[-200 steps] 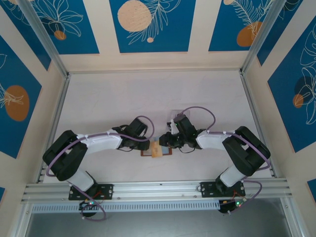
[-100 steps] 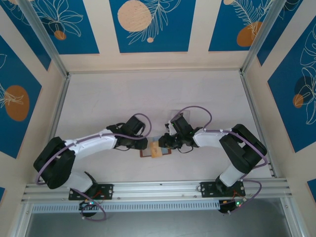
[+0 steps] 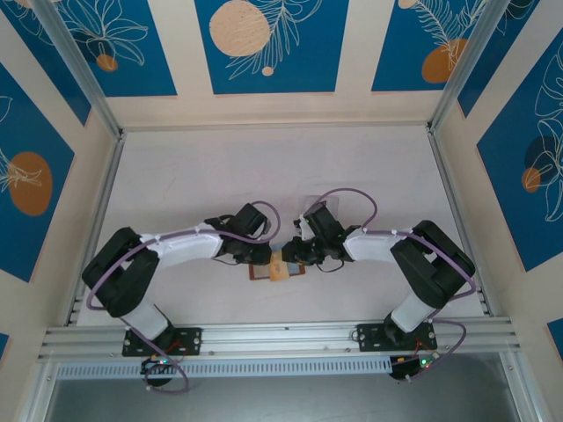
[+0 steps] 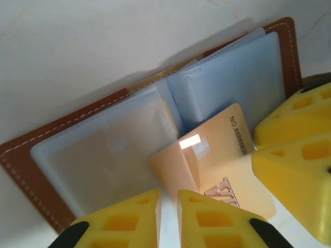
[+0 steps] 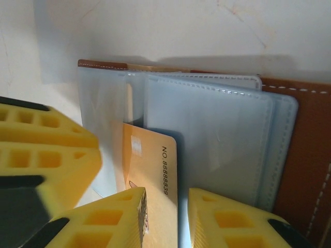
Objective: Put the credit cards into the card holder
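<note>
from above, the white table (image 3: pixel 193 176) sits inside walls of cream and blue panels (image 3: pixel 264 44) printed with leaf outlines and orange discs, with aluminium rails (image 3: pixel 281 332) along its sides and near edge. both arms trail purple cables (image 3: pixel 352 195) and reach inward to meet toward the near edge. their wrists cover much of the card holder (image 3: pixel 260 273), which lies open and flat between them. a gold card (image 3: pixel 279 267) shows on it between the left gripper (image 3: pixel 264 258) and the right gripper (image 3: pixel 294 255). a pale see-through rectangle (image 3: pixel 310 201) lies just behind the right wrist, too faint to tell more. in the left wrist view the card holder (image 4: pixel 31 170) is smooth brown leather with pale stitching round its rounded corners, and cloudy bluish plastic sleeves (image 4: pixel 103 150) fan from the spine. the gold card (image 4: pixel 207 160), glossy with a white glint, lies askew on the sleeves near the spine. it is printed "no" and a row of eights, and a reddish mark lower down is half hidden. whether its leading edge is inside a sleeve i cannot tell. the left gripper's (image 4: pixel 168 199) yellow fingers, moulded with square pockets, are drawn almost together, with a thin slit between them and nothing in it. the right gripper (image 4: pixel 258 149) reaches the card's right edge. in the right wrist view the right gripper (image 5: pixel 166 199) has its fingers apart, and the card (image 5: pixel 155 170) shows face-on in the gap rather than pinched. whether the tips press on it i cannot tell. one of the left gripper's fingers (image 5: pixel 46 150) blocks the holder's (image 5: pixel 217 139) left side.
</note>
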Robot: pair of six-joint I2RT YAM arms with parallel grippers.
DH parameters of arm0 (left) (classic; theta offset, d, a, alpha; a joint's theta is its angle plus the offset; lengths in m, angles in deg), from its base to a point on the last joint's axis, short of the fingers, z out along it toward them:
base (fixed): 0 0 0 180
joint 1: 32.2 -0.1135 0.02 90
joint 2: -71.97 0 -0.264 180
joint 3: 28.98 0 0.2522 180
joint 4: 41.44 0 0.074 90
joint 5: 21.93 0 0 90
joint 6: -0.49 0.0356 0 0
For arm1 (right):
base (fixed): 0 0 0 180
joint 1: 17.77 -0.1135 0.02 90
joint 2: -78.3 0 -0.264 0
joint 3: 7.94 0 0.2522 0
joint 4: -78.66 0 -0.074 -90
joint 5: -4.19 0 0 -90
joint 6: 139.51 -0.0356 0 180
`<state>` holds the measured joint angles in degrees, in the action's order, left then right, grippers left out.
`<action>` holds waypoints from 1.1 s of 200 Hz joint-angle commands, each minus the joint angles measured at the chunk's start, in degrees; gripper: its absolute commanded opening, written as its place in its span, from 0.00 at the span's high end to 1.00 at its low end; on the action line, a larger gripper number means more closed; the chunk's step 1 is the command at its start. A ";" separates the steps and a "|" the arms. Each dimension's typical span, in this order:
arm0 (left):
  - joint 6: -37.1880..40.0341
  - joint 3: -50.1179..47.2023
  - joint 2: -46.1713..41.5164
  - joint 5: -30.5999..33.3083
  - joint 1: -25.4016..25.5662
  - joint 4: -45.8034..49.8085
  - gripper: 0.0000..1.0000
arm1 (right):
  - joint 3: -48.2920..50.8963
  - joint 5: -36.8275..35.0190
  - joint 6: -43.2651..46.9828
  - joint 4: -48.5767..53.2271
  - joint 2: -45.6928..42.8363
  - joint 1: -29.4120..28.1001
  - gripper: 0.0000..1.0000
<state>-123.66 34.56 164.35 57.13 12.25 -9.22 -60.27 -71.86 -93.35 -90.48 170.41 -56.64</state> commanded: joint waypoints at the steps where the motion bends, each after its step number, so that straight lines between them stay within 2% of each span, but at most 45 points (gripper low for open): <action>1: -0.46 -0.29 2.08 -1.58 0.45 -3.01 0.85 | -1.16 1.38 1.03 2.77 0.96 0.37 0.71; 47: -1.61 -3.46 2.24 5.53 0.63 -0.69 0.86 | -1.70 3.19 1.39 2.43 1.92 0.38 0.68; 79: -2.95 -5.71 2.34 6.16 0.63 -1.42 0.85 | -1.87 5.70 0.64 0.00 2.70 0.60 0.68; 101: -3.31 -6.27 2.49 6.50 0.74 -1.72 0.85 | -2.12 7.35 0.16 -1.39 2.59 0.47 0.74; 156: -3.22 -6.39 2.50 6.98 0.92 -1.66 0.84 | -3.09 5.88 1.20 1.18 1.72 -0.68 0.84; 201: -3.05 -6.30 2.17 6.57 1.03 -1.64 0.82 | -3.73 4.95 2.07 2.89 0.84 -0.94 1.00; 220: -2.37 -5.52 0.19 5.88 0.98 -0.61 0.79 | -3.92 4.68 2.43 2.95 1.07 -0.69 1.00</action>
<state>-126.65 30.89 164.56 59.62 12.95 -16.17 -63.09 -66.70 -92.27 -89.76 171.94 -57.14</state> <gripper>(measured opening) 0.190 0.069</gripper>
